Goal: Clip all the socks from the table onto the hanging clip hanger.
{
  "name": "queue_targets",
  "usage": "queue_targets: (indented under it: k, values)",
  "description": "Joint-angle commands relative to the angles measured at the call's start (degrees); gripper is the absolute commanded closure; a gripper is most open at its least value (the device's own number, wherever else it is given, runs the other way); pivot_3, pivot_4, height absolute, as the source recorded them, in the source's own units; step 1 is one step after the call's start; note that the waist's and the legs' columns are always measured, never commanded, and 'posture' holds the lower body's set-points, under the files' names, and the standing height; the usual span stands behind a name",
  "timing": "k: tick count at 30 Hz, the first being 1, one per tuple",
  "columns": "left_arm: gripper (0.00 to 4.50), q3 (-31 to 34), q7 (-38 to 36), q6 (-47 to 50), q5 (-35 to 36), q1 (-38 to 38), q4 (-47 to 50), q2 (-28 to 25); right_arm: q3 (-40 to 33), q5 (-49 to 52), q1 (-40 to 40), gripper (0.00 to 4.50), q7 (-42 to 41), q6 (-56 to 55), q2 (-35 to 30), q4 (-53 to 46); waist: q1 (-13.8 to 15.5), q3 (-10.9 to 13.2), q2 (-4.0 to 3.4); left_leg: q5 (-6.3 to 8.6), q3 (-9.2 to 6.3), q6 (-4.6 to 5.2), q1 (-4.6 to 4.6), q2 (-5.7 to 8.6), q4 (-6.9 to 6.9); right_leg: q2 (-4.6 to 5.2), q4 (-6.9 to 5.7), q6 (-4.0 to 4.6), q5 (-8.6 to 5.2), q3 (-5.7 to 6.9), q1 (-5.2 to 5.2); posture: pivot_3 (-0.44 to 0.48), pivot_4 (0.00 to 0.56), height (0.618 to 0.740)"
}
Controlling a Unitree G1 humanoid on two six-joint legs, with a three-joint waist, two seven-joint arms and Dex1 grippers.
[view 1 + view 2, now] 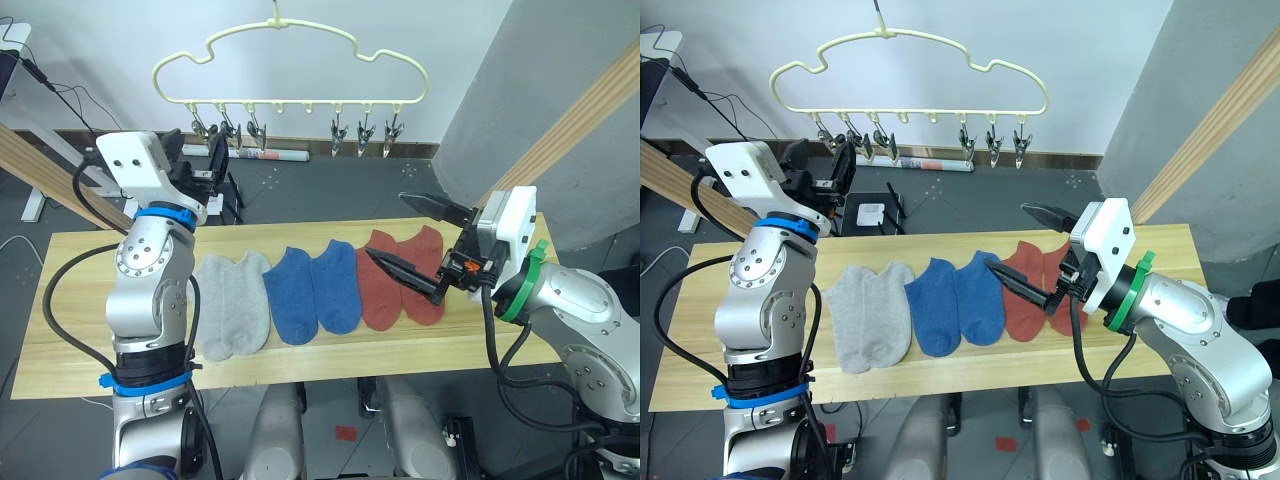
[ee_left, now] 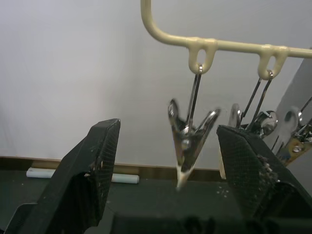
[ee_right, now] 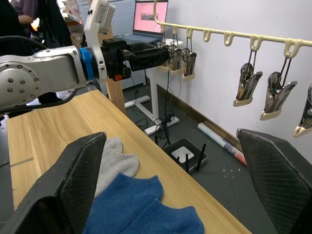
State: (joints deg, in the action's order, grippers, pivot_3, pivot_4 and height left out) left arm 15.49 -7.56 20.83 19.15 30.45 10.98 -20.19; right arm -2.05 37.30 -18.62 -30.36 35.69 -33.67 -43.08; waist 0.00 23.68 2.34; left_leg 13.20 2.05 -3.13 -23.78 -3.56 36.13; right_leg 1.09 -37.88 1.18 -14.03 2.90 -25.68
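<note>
Left wrist view puts my left gripper (image 2: 168,170) right at the clip hanger (image 1: 290,62), fingers spread wide and empty, with the end clip (image 2: 187,141) hanging between them but touching neither. My right gripper (image 1: 405,235) is also spread and empty, hovering over the rust red socks (image 1: 400,275), its lower finger well above the fabric, not touching it.

All six socks lie flat on the worktop (image 1: 70,330), well below the hanger and none clipped: grey socks (image 1: 232,305) nearest the left arm, blue socks (image 1: 310,290) in the middle, red ones beside them.

My worries from here:
- The socks of each pair touch or overlap, so a pinch by the right gripper may lift two at once, or drag the neighbour off the edge of the worktop.
- The hanger hangs by its hook alone. If I squeeze the clip off-centre, I judge that the whole frame will swing and the clip will slip out of the fingers.
- Both arms must meet at the hanger; the right one has to cross over toward the left, and a limp sock could fold before it reaches the opened clip.
</note>
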Motion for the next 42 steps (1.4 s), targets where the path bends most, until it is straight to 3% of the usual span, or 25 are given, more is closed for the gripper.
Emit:
queue_targets:
  k: [1,6,11,28,39,42]
  values:
    - [1.04,-0.09,-2.35,-1.22,0.5,1.15,0.73,-1.07,-1.34,1.52,-0.42,0.0,-0.19,-0.42,-0.24,-1.79,0.0,0.0,0.0,0.0,0.0,0.0,0.0,0.0,0.0,0.0,0.0,0.0,0.0,0.0,0.0,-0.046,0.44,0.74]
    - [1.04,0.55,-4.04,-2.0,0.22,1.75,-0.59,-1.63,-1.23,1.65,-0.46,0.0,-0.19,-0.5,-0.3,-1.73,-0.02,0.0,0.0,0.0,0.0,0.0,0.0,0.0,0.0,0.0,0.0,0.0,0.0,0.0,0.0,-0.043,0.441,0.74]
    - [2.21,0.72,-4.64,-3.39,-0.45,2.44,-1.44,-2.22,-1.11,1.57,-0.15,0.0,-0.17,-0.53,-0.31,-1.88,0.01,0.0,0.0,-0.01,-0.01,-0.01,-0.01,0.0,0.0,0.0,0.0,0.0,0.0,0.01,-0.01,-0.042,0.444,0.74]
    - [2.21,-0.6,-5.2,3.91,-1.26,3.27,1.47,-5.8,-1.16,1.37,0.57,0.0,-0.41,-0.76,-0.42,-1.63,0.01,0.0,0.0,-0.01,-0.02,-0.01,-0.01,0.0,0.0,0.0,-0.02,0.0,0.0,0.02,-0.02,-0.025,0.447,0.74]
    - [2.21,0.31,-6.06,3.06,-0.9,2.53,2.24,-5.49,-1.23,1.49,0.55,0.0,-0.48,-0.76,-0.4,-1.51,0.03,0.0,0.0,-0.02,-0.02,-0.03,-0.01,0.0,0.0,0.0,-0.02,0.0,0.0,0.01,-0.02,-0.025,0.452,0.74]
    - [2.55,0.21,-5.97,3.01,-1.15,2.31,2.37,-5.6,-1.2,1.51,0.51,0.0,-0.6,-0.74,-0.49,-1.47,0.03,0.0,0.0,-0.02,-0.02,-0.03,-0.01,0.0,0.0,0.0,-0.03,0.0,0.0,0.01,-0.02,-0.025,0.452,0.74]
